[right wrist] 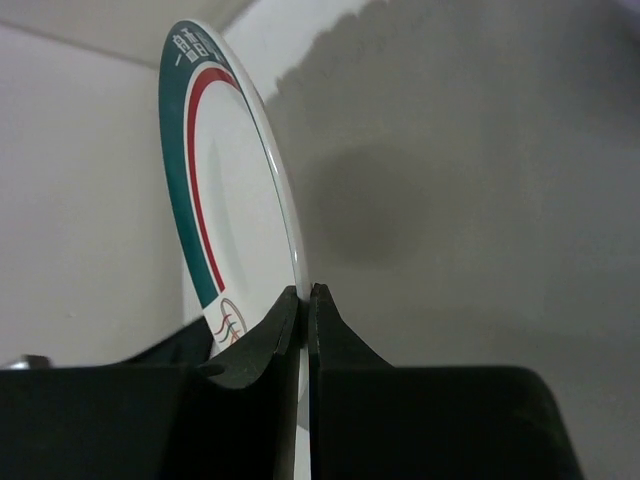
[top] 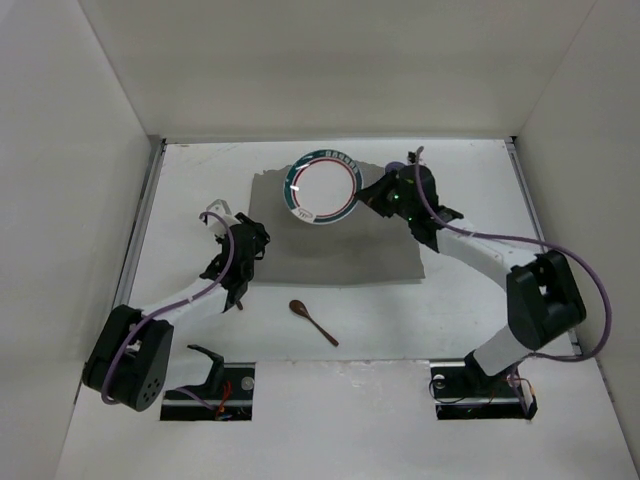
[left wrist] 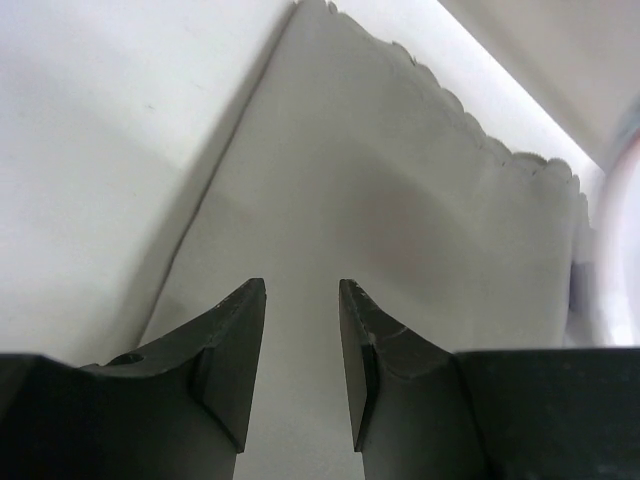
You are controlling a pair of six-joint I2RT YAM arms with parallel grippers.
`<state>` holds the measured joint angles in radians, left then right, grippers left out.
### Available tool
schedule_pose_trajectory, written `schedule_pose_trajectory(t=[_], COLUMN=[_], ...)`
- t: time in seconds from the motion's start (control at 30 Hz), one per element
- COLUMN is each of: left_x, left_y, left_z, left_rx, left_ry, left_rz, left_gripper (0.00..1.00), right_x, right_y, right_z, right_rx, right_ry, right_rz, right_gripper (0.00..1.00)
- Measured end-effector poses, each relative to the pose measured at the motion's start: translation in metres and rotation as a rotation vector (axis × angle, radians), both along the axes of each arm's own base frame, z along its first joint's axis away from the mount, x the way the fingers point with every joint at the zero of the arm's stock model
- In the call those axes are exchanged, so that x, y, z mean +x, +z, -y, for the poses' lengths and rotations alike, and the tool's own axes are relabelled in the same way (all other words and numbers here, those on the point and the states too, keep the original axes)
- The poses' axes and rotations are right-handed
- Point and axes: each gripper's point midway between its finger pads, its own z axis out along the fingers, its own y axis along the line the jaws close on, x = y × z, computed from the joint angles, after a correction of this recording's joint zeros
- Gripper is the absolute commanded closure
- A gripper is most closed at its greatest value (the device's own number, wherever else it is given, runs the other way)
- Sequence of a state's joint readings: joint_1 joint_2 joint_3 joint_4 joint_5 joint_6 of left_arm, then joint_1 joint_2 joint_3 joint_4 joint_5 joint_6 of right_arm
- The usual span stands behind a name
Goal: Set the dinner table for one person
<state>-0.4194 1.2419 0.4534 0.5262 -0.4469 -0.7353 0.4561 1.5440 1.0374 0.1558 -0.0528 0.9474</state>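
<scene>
A: Where's the plate [top: 323, 187]?
B: Above the mat's [top: 330, 250] far edge on the table [top: 470, 190], its rim pinched by the right gripper [right wrist: 305, 300].
A: And the left gripper [left wrist: 302, 300]?
B: Fingers spread, holding nothing, over the mat's left edge; the spoon [top: 313, 321] lies on the table nearer the bases

No legible text, numbers or brand names in any view. The plate [top: 324, 187] carries pale, character-like marks along its green rim band — too small and blurred to read from above, and seen edge-on from the right wrist [right wrist: 225, 215]. A small red-and-green squiggle emblem sits near the rim — a decorative sign, not readable lettering.
</scene>
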Motion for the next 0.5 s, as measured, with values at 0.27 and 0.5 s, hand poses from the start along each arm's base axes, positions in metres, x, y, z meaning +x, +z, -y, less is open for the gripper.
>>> schedule_pose_trajectory(t=[0.27,0.5], left_x=[-0.004,-0.005], left_y=[-0.001,-0.005], left_z=[-0.017,-0.015], left_rx=[0.012,0.017], left_ry=[0.045,0.041], left_rz=[-0.003,-0.016], left_gripper=[0.66,0.66], right_x=[-0.009,-0.006], right_y=[-0.091,-0.113], right_z=[-0.029,-0.023], right_rx=[-0.120,-0.158], right_ry=[0.064,0.032], right_rz=[-0.188,-0.221], right_gripper=[0.95,0.92])
